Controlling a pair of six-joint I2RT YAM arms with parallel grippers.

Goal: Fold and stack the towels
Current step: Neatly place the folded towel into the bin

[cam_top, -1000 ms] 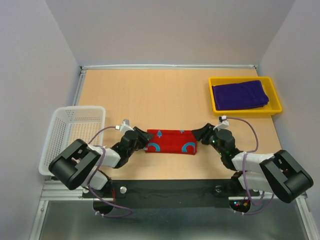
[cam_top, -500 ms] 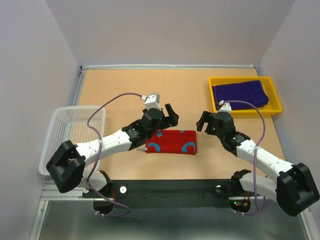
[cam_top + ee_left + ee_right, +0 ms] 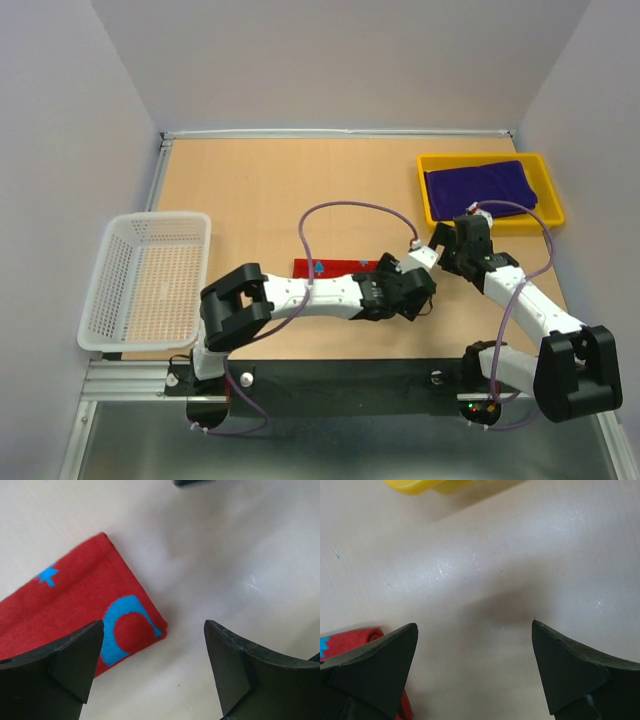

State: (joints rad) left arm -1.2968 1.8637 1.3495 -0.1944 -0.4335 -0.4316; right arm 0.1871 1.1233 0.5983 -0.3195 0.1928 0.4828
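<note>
Nearest the bases, the left claw [image 3: 152, 628] hung low over the table [image 3: 300, 180] with its jaws spread wide and nothing between them. Its arm reached across to the right, covering much of the cloth from above. The red towel [image 3: 65, 605] lay flat just under and beside that claw's left finger, folded into a narrow band. Its short end and one blue curved mark showed between the fingers. That placing suggested the claw was lined up on the towel's right end, either to take hold of it or to fold it once more.

A little beyond and to the right, the right claw [image 3: 474, 627] also stood fully open and empty over bare tabletop. The same towel end was just off its left finger, so both claws flanked that end without touching it.

Past the right claw sat the yellow tray [image 3: 424, 190], with a folded purple towel [image 3: 478, 187] lying flat inside. It probably served as the stacking place, which would explain why it was within that arm's reach. Whether the purple cloth was one towel or two could not be told. Far off to the left claw's left stood the white basket [image 3: 155, 217], well apart from both claws.
</note>
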